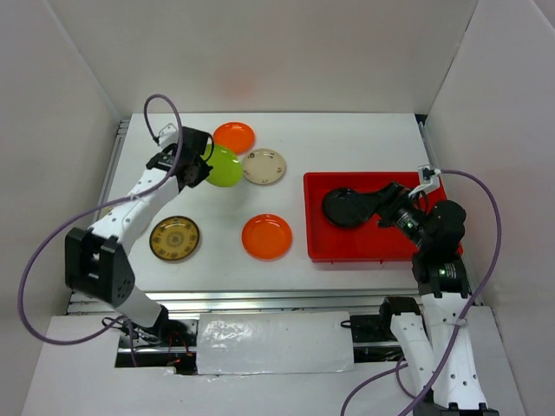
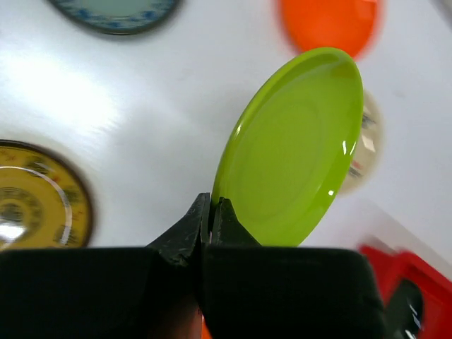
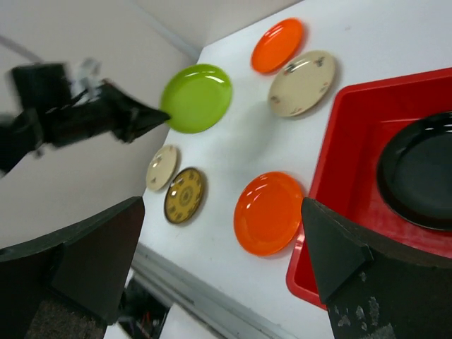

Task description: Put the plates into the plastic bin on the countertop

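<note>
My left gripper is shut on the rim of the lime green plate and holds it tilted above the countertop. The left wrist view shows the fingertips pinching the edge of that plate. My right gripper is open and empty over the red plastic bin, next to the black plate that lies in it. On the countertop lie two orange plates, a cream plate and a brown-gold plate. A grey-blue patterned plate shows in the left wrist view.
White walls enclose the countertop on three sides. Metal rails run along its near and side edges. The left arm's purple cable loops above the back left corner. In the top view the left arm hides the grey-blue plate.
</note>
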Robot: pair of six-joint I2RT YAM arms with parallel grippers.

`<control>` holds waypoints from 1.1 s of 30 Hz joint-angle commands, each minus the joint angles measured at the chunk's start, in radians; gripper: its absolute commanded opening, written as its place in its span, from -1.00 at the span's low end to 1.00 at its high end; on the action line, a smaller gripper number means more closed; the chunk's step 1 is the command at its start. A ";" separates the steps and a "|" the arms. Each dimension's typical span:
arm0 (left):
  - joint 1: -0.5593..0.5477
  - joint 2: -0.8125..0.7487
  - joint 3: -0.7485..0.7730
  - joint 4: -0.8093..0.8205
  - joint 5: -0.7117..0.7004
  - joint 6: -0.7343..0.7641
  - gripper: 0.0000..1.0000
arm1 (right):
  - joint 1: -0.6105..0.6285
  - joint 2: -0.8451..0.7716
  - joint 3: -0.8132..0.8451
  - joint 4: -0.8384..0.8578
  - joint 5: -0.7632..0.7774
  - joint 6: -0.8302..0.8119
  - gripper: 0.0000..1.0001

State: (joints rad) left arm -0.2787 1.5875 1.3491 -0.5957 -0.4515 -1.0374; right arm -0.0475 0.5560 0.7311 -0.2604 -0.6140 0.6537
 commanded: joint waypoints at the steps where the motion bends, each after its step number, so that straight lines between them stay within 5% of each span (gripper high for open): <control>1: -0.124 -0.104 -0.005 0.081 -0.052 0.060 -1.00 | -0.008 -0.045 0.085 -0.108 0.192 0.015 1.00; 6: -0.244 0.004 0.070 0.269 0.292 0.243 -1.00 | -0.023 -0.119 0.149 -0.249 0.480 0.055 1.00; 9: -0.335 0.191 0.345 0.205 0.333 0.333 -1.00 | -0.029 -0.156 0.209 -0.287 0.508 0.054 1.00; 13: -0.413 0.368 0.522 0.155 0.434 0.370 -1.00 | -0.034 -0.148 0.267 -0.336 0.534 0.020 1.00; 28: -0.484 0.678 0.706 0.195 0.490 0.323 -1.00 | -0.032 -0.139 0.266 -0.330 0.461 -0.008 1.00; 33: -0.484 0.747 0.812 0.175 0.491 0.309 -0.76 | -0.031 -0.142 0.260 -0.326 0.439 -0.011 1.00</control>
State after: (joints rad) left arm -0.7582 2.3207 2.0716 -0.4538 0.0231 -0.7132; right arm -0.0769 0.4038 0.9894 -0.5930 -0.1497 0.6601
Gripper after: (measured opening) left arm 0.110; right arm 0.998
